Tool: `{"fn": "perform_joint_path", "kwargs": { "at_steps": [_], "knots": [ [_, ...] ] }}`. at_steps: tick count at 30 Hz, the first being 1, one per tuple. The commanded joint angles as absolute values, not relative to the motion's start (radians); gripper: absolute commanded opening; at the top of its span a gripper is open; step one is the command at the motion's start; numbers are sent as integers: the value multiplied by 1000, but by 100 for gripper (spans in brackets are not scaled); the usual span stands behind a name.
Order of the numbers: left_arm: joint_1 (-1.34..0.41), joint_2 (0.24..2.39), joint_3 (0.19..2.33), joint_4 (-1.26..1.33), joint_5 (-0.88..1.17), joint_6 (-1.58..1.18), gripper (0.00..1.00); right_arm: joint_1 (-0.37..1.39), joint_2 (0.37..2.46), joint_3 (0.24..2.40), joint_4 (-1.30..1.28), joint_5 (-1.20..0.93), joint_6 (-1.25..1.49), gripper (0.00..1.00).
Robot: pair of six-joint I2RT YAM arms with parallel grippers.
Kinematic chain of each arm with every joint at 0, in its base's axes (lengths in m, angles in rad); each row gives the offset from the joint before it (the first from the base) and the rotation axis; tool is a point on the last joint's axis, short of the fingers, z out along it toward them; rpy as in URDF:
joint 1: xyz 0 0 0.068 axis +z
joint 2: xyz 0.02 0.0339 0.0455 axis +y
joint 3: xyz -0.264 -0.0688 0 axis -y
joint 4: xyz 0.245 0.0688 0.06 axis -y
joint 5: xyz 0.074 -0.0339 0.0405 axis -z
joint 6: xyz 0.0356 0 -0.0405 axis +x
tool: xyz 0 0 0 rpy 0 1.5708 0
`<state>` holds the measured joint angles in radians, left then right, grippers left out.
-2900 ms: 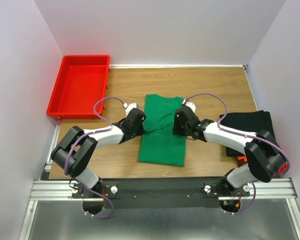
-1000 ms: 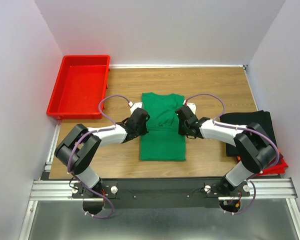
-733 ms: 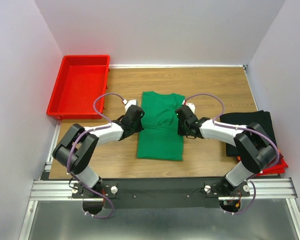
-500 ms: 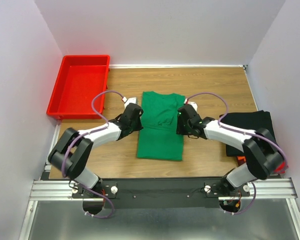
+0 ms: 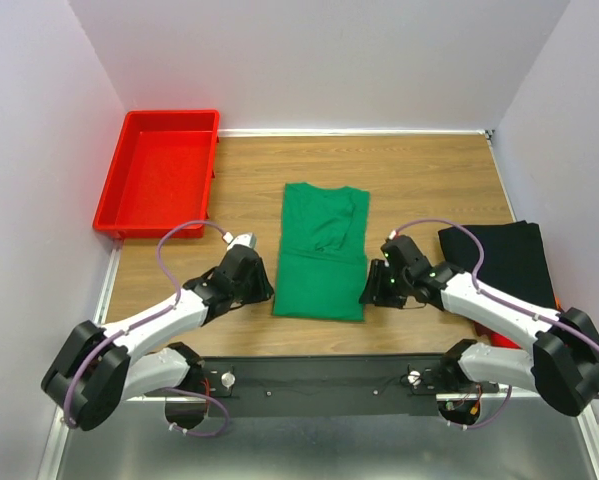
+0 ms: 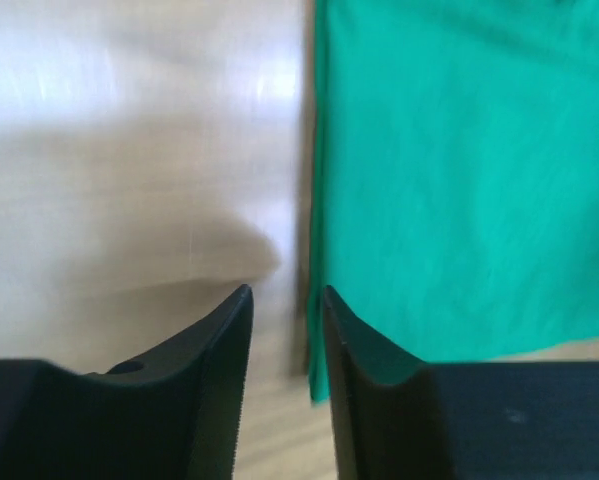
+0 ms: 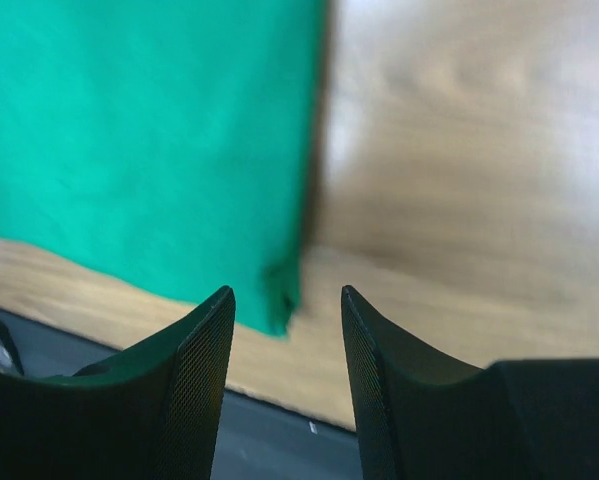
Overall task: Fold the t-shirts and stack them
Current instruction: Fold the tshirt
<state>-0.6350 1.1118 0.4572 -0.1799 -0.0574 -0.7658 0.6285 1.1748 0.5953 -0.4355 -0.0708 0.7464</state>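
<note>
- Both arms have drawn back toward their bases: a second ago the pincers sat at the waist of the green t-shirt point(image 5: 321, 255), the left shut and the right half open, and now they sit low, flanking its near hem.
- The left gripper point(image 6: 285, 292) has let go; its jaws stand apart with only bare wood and the cloth's edge showing beyond the gap. The shirt lies just ahead and to its right, with the hem corner close by the right finger.
- The right gripper point(image 7: 287, 291) is likewise parted and empty. The shirt spreads ahead and to its left, and the near hem corner shows just beyond the gap, apparently not yet touched.
- The shirt now lies flat as a long narrow rectangle, sleeves tucked inward, a faint crease across its middle (the collar end is bunched a little).
- My reading: the side folds are done and released, and both pincers are lining up on the hem corners to bring the hem up to the collar.
- The folded black t-shirt point(image 5: 509, 262), where the stack likely grows, lies well out beyond the right pincer's right side.
- The red plastic tray point(image 5: 171, 114) sits far ahead and left of the left pincer, out of the way.
- Nothing on the wooden table point(image 5: 419, 170) blocks either corner; the risk is pinching only one layer of cloth.
</note>
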Motion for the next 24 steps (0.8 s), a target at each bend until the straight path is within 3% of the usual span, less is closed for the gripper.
{"fn": "perform_joint_path", "kwargs": {
  "at_steps": [1,9,24],
  "knots": [
    [-684,1040,422,-210,-15,-860,46,629,1115,536,-485,-164,830,54],
    [-729,1051,396,-163,-5,-877,48,629,1129,479,-427,-202,873,54],
    [-792,1097,365,-164,-49,-986,43,634,1147,430,-344,-255,922,54]
  ]
}}
